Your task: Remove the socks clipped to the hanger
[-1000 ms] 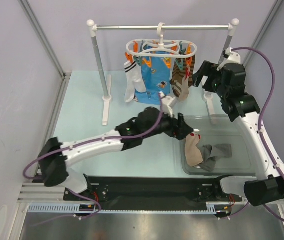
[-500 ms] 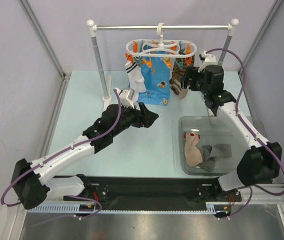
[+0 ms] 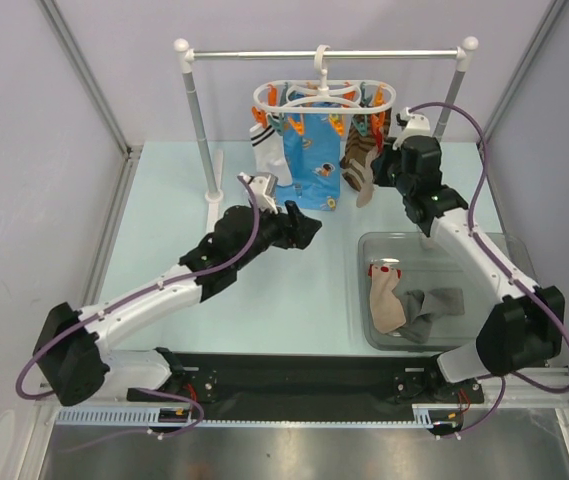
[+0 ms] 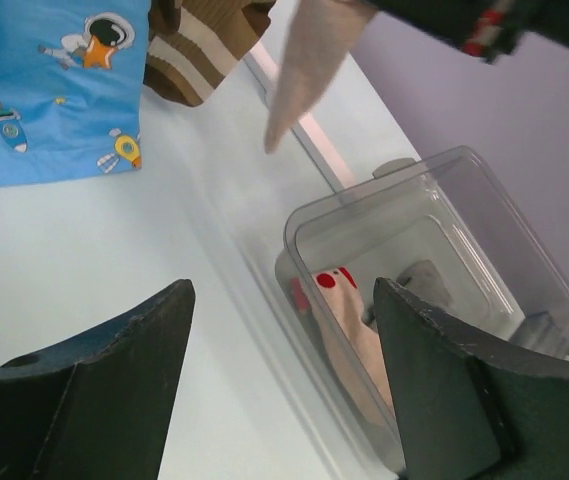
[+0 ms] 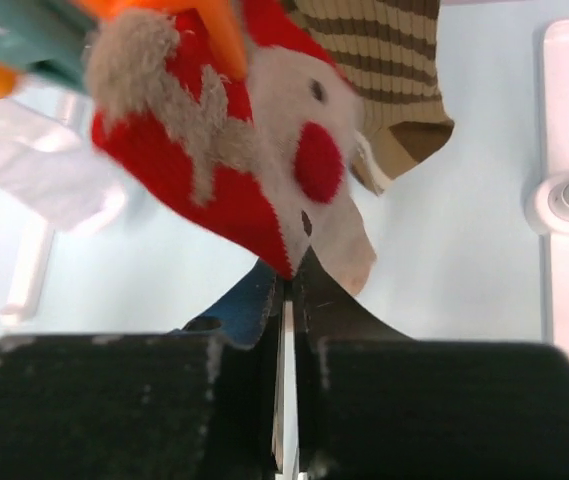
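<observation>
The white hanger hangs by its hook from the rail, with orange clips. A white sock with black stripes, a brown striped sock and a beige sock with red marks hang from it. My right gripper is shut, its fingertips pinching the lower edge of the beige sock with red marks. My left gripper is open and holds nothing, high over the table between the hanger and the bin.
A blue cartoon-print cloth also hangs on the hanger. A clear bin at the right holds a beige sock with red marks and a grey sock. The silver rail stands on two posts.
My right gripper has moved left to the hanger and shut on the beige sock with red marks. My left arm has drawn back from the bin toward the hanger, its gripper still open.
</observation>
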`<move>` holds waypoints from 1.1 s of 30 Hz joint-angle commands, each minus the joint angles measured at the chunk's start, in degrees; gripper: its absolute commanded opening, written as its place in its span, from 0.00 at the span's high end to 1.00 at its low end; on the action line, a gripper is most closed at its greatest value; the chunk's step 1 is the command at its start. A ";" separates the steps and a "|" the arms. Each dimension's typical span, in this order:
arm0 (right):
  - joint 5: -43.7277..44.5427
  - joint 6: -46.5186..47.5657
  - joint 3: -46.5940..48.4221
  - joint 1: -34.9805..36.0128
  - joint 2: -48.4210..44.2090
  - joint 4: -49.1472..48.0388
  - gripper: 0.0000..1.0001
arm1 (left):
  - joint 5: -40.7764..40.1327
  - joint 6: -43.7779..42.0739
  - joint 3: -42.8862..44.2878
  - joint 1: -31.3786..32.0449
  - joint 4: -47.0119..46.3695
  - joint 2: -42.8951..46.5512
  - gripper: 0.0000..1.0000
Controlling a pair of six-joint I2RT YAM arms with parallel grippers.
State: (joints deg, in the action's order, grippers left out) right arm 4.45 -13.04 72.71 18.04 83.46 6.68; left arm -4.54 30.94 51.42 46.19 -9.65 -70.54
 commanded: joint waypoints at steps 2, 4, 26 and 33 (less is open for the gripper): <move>-3.38 -2.69 2.79 -0.02 -7.25 4.13 1.00 | 1.01 -5.27 5.09 -0.05 -8.80 -5.82 0.22; -7.49 -3.66 3.32 -0.64 -8.31 5.89 1.00 | 3.82 -6.59 7.37 0.30 -11.60 -8.72 0.22; -24.57 -16.23 0.42 -2.05 -11.48 3.16 1.00 | 2.88 -12.92 25.22 3.64 -5.29 -27.54 0.26; -22.91 -15.88 0.07 -2.31 -13.24 4.22 0.95 | 0.32 -12.66 24.52 3.82 -5.29 -26.58 0.86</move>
State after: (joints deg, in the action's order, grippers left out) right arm -18.85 -28.62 72.47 16.03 72.51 12.16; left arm -2.11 18.90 73.76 49.76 -14.11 -98.52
